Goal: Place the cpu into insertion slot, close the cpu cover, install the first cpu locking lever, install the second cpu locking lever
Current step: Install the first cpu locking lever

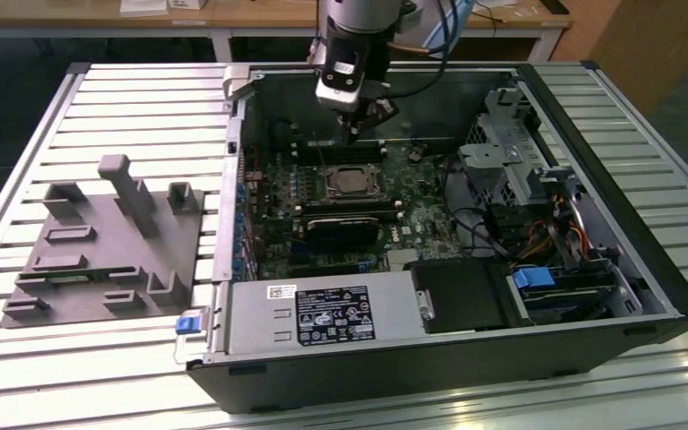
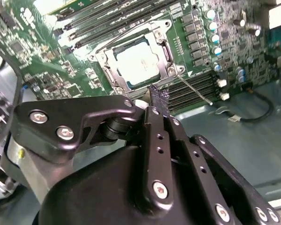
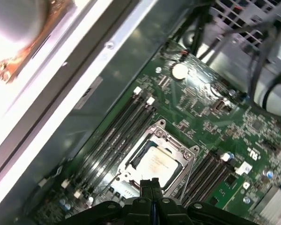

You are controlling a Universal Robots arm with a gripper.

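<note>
silver cpu [image 2: 138, 63] sits under its closed cover [image 2: 110, 70]; the gripper [image 2: 158, 99], fingers together, hovers by a loose lever [image 2: 194, 89], likely needing pressing down.

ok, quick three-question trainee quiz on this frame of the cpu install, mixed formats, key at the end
1. True or false: the cpu lies in the insertion slot, with the cpu cover lying flat around it.
2. The gripper is: A) shut, holding nothing, above the board near the insertion slot; B) open around the cpu; C) shut on a cable.
3. What stands on the slatted table at the exterior view's left of the computer case?

Key: 1 true; 2 A; 3 a grey fixture block.
</note>
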